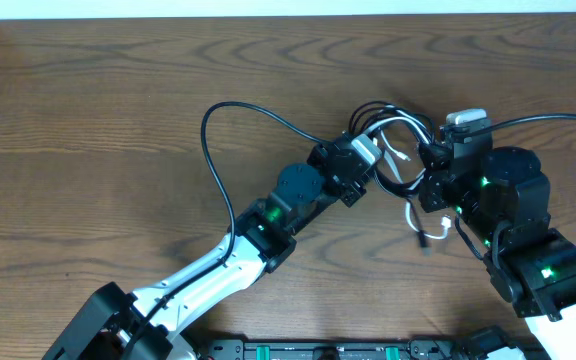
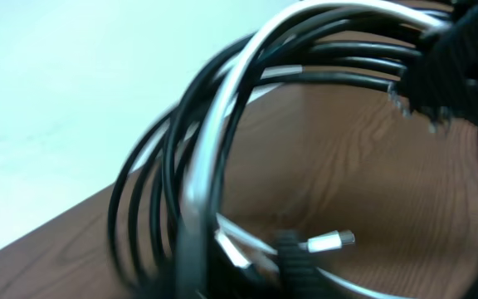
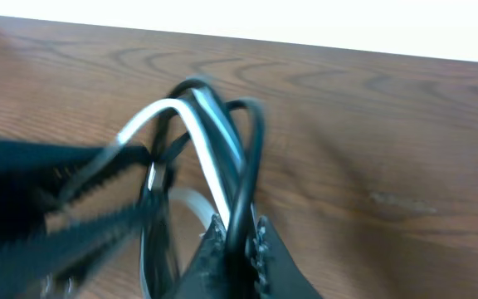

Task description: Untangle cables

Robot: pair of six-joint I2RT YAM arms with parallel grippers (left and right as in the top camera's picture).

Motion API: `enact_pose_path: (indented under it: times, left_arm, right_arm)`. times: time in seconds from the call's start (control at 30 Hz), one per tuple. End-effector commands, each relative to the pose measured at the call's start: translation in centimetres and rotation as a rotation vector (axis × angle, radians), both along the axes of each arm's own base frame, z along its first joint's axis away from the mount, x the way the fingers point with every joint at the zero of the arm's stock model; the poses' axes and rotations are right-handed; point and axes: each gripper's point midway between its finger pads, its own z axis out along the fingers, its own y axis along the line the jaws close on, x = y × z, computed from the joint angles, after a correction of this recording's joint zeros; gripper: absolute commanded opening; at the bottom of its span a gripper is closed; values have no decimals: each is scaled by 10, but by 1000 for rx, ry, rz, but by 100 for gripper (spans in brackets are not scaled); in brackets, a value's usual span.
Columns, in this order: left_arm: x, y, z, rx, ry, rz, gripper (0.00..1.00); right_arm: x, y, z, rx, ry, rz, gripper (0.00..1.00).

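Observation:
The cables (image 1: 396,140) are a tangle of thin black cords and a white one, bunched between my two grippers above the table. A white plug end (image 1: 434,232) hangs down below the bundle. My left gripper (image 1: 364,152) is at the bundle's left side, and its fingers look closed on the white and black strands. In the left wrist view the loops (image 2: 222,124) fill the frame, blurred, with a white plug (image 2: 330,242) low down. My right gripper (image 1: 425,165) is shut on a black cord (image 3: 241,199), and the white cord (image 3: 197,133) passes beside it.
The brown wooden table (image 1: 98,120) lies all around. A thicker black arm wire (image 1: 213,110) arcs from the left arm to its gripper, and another (image 1: 548,120) runs to the right arm. The table's far edge (image 1: 288,16) meets a white wall.

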Motion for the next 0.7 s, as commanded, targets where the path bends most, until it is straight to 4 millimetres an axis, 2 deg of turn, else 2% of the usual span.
enact_pose_path:
  times: [0.0, 0.03, 0.07, 0.23, 0.37, 0.47, 0.53, 0.6, 0.63, 0.67]
  left_arm:
    - [4, -1, 8, 7, -39, 4, 7]
    - [4, -2, 8, 6, -40, 3, 7]
    - [4, -1, 10, 3, -43, 3, 7]
    - [-4, 6, 31, -7, -72, 3, 7]
    - [-13, 15, 37, 37, -78, -1, 7]
    - [-23, 25, 35, 74, -38, -4, 7]
    - [-28, 30, 36, 89, -23, -5, 7]
    - [-31, 33, 42, 80, -32, -5, 7]
    - [-32, 33, 48, 66, -46, -4, 7]
    - [-32, 33, 52, 57, -56, -3, 7]
  right_arm:
    - [-3, 6, 9, 23, -14, 31, 12]
    - [-3, 6, 9, 22, -12, 31, 15]
    - [-4, 4, 6, 13, -1, 23, 2]
    - [-4, -10, -2, -36, 18, -45, 1]
    - [-3, -16, -2, -52, 17, -72, 1]
    - [-3, -21, -9, -75, 37, -94, 27]
    - [-2, -21, -19, -93, 74, -96, 51]
    - [-2, -18, -33, -108, 129, -83, 61]
    - [-1, -13, -47, -114, 181, -61, 67]
    - [0, -10, -56, -116, 213, -46, 67]
